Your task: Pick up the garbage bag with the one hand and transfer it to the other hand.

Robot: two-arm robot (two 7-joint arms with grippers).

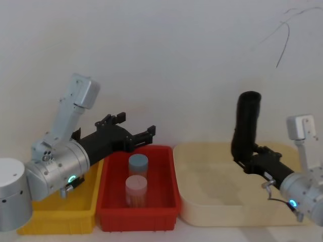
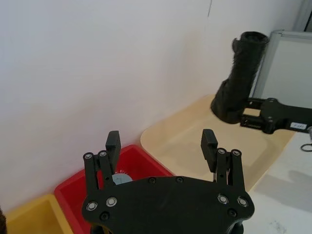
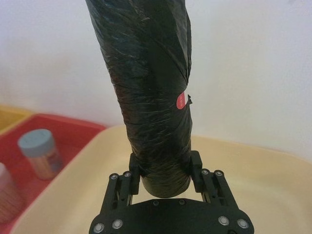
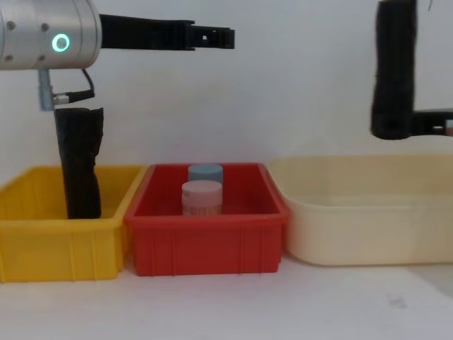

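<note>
The garbage bag, a tall black roll of wrinkled plastic, stands upright in the air above the cream bin. My right gripper, the one with the blue ring, is shut on the roll's lower end; the right wrist view shows its fingers pressed on both sides of the garbage bag. My left gripper, with the green ring, hangs open above the red bin and points toward the garbage bag. Nothing sits between the left gripper's fingers. A wide gap separates it from the roll.
Two lidded jars stand in the red bin. Another black roll with a ragged top leans in the yellow bin on the left. A white wall runs close behind all three bins.
</note>
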